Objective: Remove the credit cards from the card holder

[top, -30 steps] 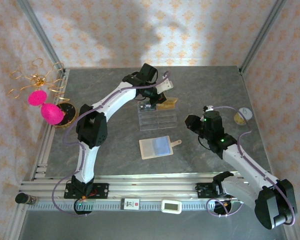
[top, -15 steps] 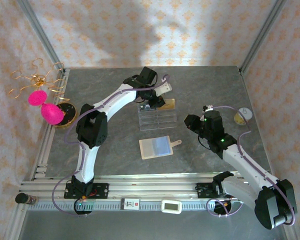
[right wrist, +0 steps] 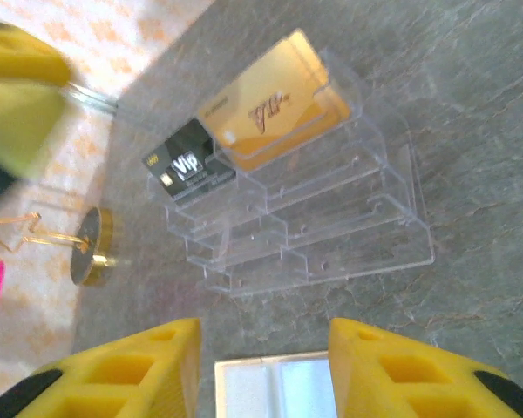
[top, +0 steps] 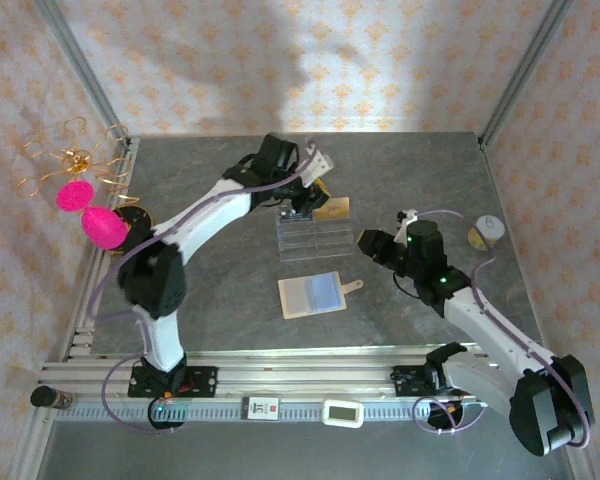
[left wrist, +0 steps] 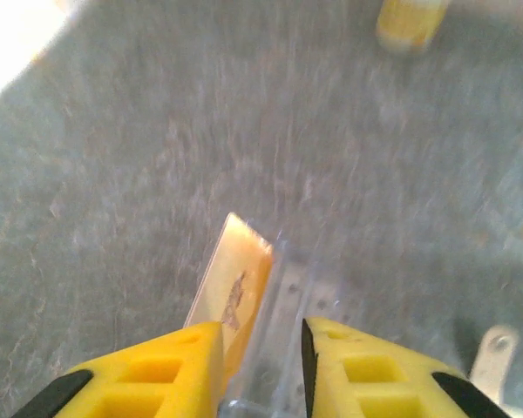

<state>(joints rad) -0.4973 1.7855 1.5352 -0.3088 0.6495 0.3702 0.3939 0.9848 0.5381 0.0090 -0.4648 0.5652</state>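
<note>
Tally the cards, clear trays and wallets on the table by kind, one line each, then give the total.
Cards: 2, a gold card and a black card
Clear tray: 1
Wallet: 1, lying open
Total: 4

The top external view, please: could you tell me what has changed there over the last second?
The left tool lowered the gold card into the back row of the clear tray, let go and rose. The right tool, open, edged left towards the tray. The black card, the tray itself and the open card holder stayed put.
</note>
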